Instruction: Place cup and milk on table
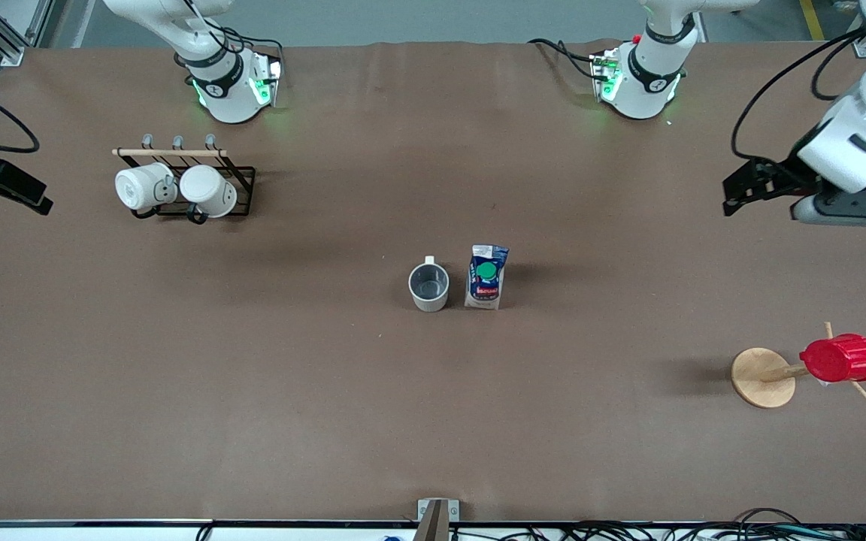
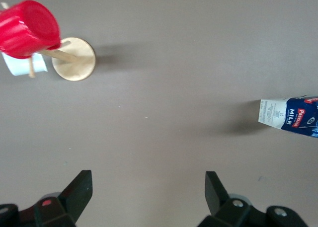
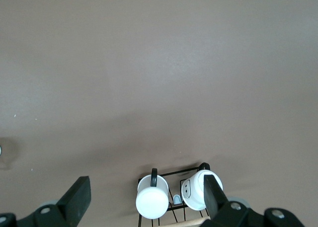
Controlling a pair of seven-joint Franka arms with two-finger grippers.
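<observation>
The off-white cup (image 1: pixel 428 287) stands upright on the brown table (image 1: pixel 433 421) near its middle, grey inside showing, handle toward the robots' bases. The blue-and-white milk carton (image 1: pixel 486 276) with a green cap stands right beside it, toward the left arm's end; it also shows in the left wrist view (image 2: pixel 288 117). My left gripper (image 1: pixel 737 197) is open and empty above the table at the left arm's end, its fingertips (image 2: pixel 82 185) wide apart. My right gripper (image 1: pixel 27 194) is open and empty, up over the black wire rack at the right arm's end, fingers (image 3: pixel 79 192) spread.
A black wire rack (image 1: pixel 241 174) with two white mugs (image 1: pixel 177 189) stands near the right arm's base; the mugs show in the right wrist view (image 3: pixel 152 201). A red ribbed cup (image 1: pixel 841 358) hangs on a wooden peg stand (image 1: pixel 762 377) at the left arm's end, nearer the camera.
</observation>
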